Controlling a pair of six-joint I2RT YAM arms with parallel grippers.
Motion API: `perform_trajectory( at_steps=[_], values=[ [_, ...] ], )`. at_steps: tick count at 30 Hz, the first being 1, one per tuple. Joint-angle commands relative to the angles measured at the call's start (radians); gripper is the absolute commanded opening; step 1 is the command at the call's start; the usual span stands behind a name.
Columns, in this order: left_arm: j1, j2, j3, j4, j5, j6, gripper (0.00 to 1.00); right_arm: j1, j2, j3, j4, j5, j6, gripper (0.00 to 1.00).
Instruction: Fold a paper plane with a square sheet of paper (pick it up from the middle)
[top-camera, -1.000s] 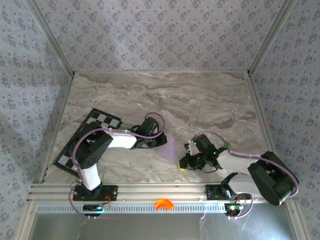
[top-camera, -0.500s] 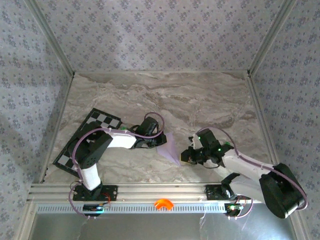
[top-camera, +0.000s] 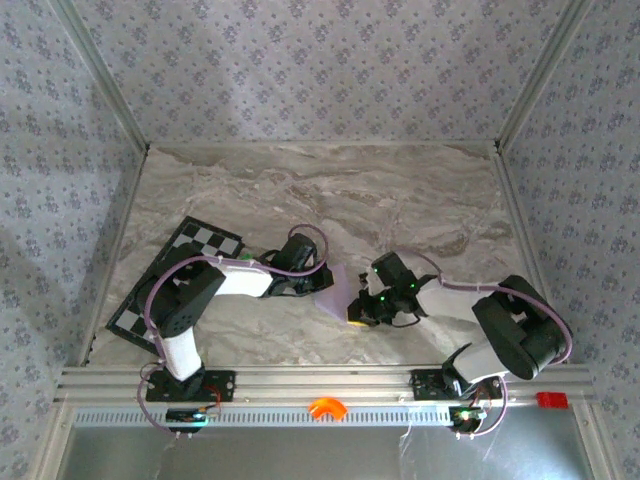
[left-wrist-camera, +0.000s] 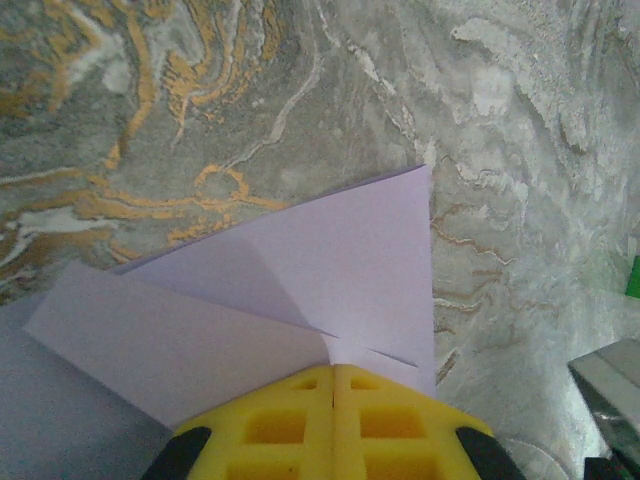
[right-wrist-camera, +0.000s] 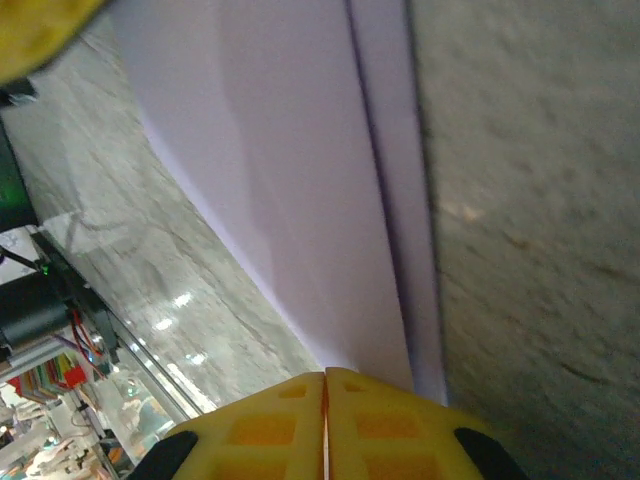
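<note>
The pale lilac sheet of paper (top-camera: 340, 290) is folded into a narrower, pointed shape with diagonal creases, near the table's middle front. My left gripper (top-camera: 316, 288) is at its left side. In the left wrist view the yellow fingers (left-wrist-camera: 290, 420) are pressed together, shut on the paper (left-wrist-camera: 340, 250) where its creases meet. My right gripper (top-camera: 357, 316) sits at the paper's near right end. Its fingers (right-wrist-camera: 270, 430) are shut, and their tips touch the narrow end of the folded paper (right-wrist-camera: 300, 180); nothing shows between them.
A black-and-white checkered board (top-camera: 205, 240) lies at the left, partly under the left arm. A small green thing (left-wrist-camera: 634, 277) shows at the right edge of the left wrist view. Patterned walls (top-camera: 320, 70) close in the marble table (top-camera: 400, 190). The aluminium rail (top-camera: 320, 385) runs along the front.
My right gripper has shifted a little left and forward, from close beside the paper to touching its near right end. The left gripper and the paper have stayed put.
</note>
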Motion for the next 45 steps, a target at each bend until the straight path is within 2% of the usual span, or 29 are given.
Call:
perform_trajectory(
  at_steps=[1, 5, 9, 15, 23, 35, 45],
  values=[
    [0.019, 0.011, -0.037, -0.091, -0.039, -0.002, 0.05, 0.006, -0.028, -0.072, -0.034, 0.003, -0.012, 0.10],
    [0.023, 0.010, -0.041, -0.083, -0.028, -0.010, 0.05, 0.004, -0.153, -0.124, -0.076, 0.001, 0.019, 0.15],
    [0.025, 0.013, -0.047, -0.065, -0.019, -0.026, 0.05, -0.008, -0.282, -0.131, -0.138, 0.020, 0.072, 0.28],
    [0.027, 0.021, -0.051, -0.042, 0.000, -0.046, 0.05, -0.027, -0.327, -0.136, -0.131, 0.022, 0.154, 0.38],
    [0.029, 0.024, -0.055, -0.029, 0.012, -0.053, 0.05, -0.037, -0.264, -0.150, -0.097, 0.033, 0.193, 0.39],
    [0.030, 0.023, -0.061, -0.015, 0.028, -0.052, 0.05, -0.041, -0.218, -0.170, 0.062, 0.013, 0.257, 0.39],
    [0.030, 0.023, -0.053, -0.010, 0.039, -0.052, 0.05, -0.036, -0.230, -0.138, 0.034, 0.025, 0.263, 0.36]
  ],
)
